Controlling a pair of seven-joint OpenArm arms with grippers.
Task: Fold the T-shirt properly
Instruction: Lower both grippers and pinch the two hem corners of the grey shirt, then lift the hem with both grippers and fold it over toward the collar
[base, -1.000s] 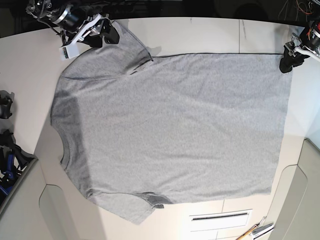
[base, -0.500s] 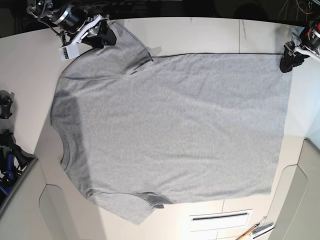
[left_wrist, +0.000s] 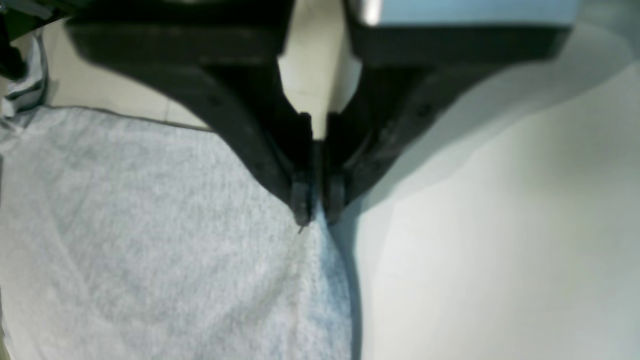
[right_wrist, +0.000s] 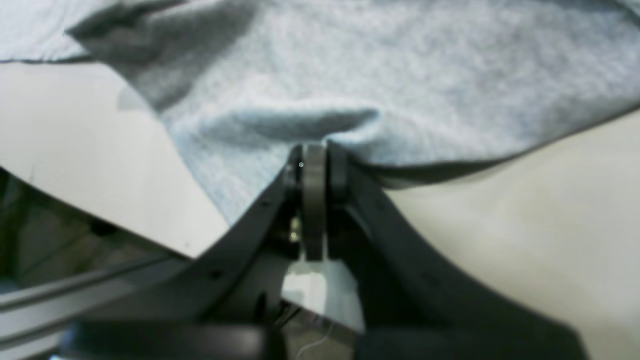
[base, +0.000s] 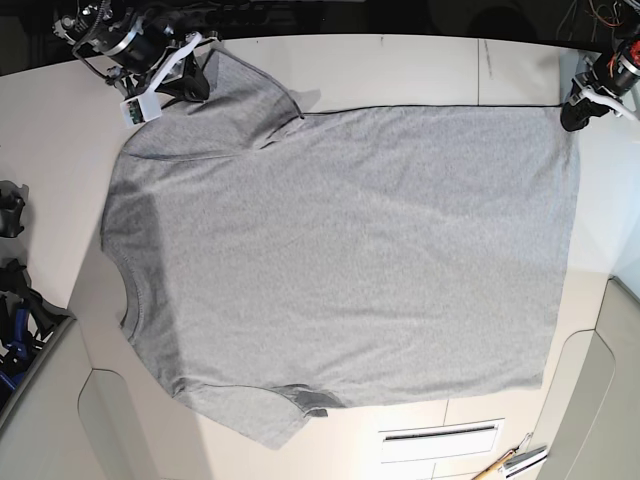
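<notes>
The light grey T-shirt (base: 340, 250) lies spread flat on the white table (base: 400, 70), plain side up, neck to the left and hem to the right. At the far left corner, my right gripper (base: 192, 78) is shut on the far sleeve. In the right wrist view the right gripper (right_wrist: 315, 157) pinches a raised fold of the T-shirt (right_wrist: 400, 75). My left gripper (base: 573, 118) is shut on the far hem corner at the right. In the left wrist view the left gripper (left_wrist: 315, 215) grips the very corner of the T-shirt (left_wrist: 150, 240).
A white slotted panel (base: 440, 435) sits at the near edge, with hand tools (base: 515, 462) to its right. Black and blue gear (base: 15, 300) stands off the table's left side. The table's curved edge runs along the far side behind both arms.
The right gripper has shifted a little left and nearer, closing on the sleeve. The left gripper has shifted slightly farther back, pulling the hem corner with it.
</notes>
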